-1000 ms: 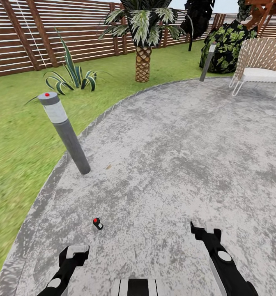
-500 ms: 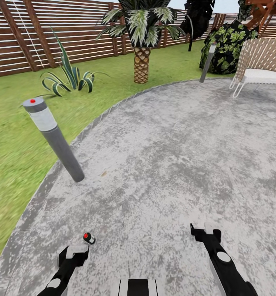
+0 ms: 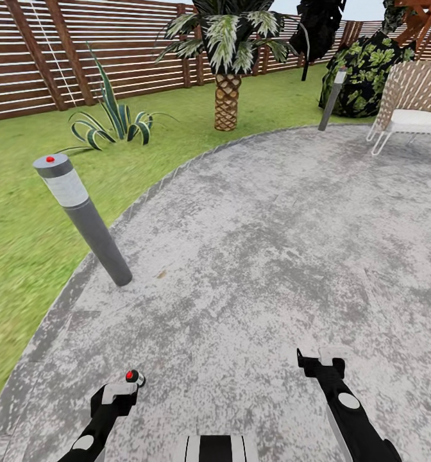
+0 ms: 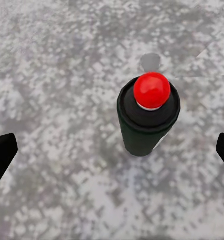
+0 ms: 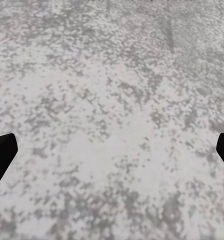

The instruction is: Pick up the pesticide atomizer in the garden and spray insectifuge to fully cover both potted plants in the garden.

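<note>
— Where is the spray bottle sitting? I'm looking at the small dark green pesticide atomizer with the red button on its dark cap (image 4: 148, 116), and it is standing upright on the round grey speckled patio (image 3: 273, 244), on the robot's side of the grey lamp post with the red dot (image 3: 81, 215), right at the tip of the left gripper (image 3: 122, 389).

— Are the jaws on it?

— No, they are spread wide, with the bottle standing between them untouched. The right gripper (image 3: 318, 360) is hanging spread too, over bare paving.

— How will it handle?

— Light, stiff, probably slick-sided and easy to tip. I'd clamp the cylindrical body below the cap, leaving the button free.

— Any difference between views?

— The head camera is catching the red cap and part of the dark body; the left wrist is showing the whole body, though any label is hard to make out.
</note>
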Controlling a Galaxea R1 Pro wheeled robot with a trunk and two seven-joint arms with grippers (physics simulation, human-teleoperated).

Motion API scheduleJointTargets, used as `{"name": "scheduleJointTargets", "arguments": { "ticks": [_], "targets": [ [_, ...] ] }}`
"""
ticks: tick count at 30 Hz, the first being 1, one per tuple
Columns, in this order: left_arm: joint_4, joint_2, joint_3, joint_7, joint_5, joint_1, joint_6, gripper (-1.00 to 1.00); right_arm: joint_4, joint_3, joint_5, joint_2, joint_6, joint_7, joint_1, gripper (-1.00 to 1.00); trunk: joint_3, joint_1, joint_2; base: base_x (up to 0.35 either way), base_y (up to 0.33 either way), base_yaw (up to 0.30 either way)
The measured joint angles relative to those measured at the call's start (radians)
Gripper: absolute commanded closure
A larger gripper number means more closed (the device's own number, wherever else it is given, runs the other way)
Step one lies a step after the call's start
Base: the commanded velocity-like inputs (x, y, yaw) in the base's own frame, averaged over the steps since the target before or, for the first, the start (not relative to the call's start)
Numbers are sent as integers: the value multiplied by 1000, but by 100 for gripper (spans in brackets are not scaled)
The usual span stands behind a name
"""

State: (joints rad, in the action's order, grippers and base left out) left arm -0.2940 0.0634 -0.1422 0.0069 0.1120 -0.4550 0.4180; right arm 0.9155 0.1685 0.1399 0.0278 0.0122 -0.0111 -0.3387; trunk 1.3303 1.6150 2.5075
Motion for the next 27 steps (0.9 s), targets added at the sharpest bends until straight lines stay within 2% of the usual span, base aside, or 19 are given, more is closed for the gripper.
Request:
{"name": "scheduleJointTargets", "arguments": {
  "ticks": [9,15,17,18,19,24,27],
  "targets": [
    [0,1,-2,0,-1,0,0,-100,-1,-1,0,-1,0,0,0,-100,0,0,0,0,-164,49],
    [0,2,-5,2,-3,1,4,-100,-1,-1,0,-2,0,0,0,-100,0,0,0,0,-20,78],
    [1,2,-6,3,-5,1,28,-100,-1,-1,0,-2,0,0,0,-100,0,0,0,0,0,1],
    [1,3,-6,3,-7,1,69,-100,-1,-1,0,-2,0,0,0,-100,0,0,0,0,0,0],
    [1,3,-6,3,-7,2,80,-100,-1,-1,0,-2,0,0,0,-100,0,0,0,0,0,0],
    [2,3,-6,3,-8,1,97,-100,-1,-1,0,-2,0,0,0,-100,0,0,0,0,0,0],
    [2,3,-6,3,-8,0,98,-100,-1,-1,0,-2,0,0,0,-100,11,1,1,0,0,0]
  ]
}}
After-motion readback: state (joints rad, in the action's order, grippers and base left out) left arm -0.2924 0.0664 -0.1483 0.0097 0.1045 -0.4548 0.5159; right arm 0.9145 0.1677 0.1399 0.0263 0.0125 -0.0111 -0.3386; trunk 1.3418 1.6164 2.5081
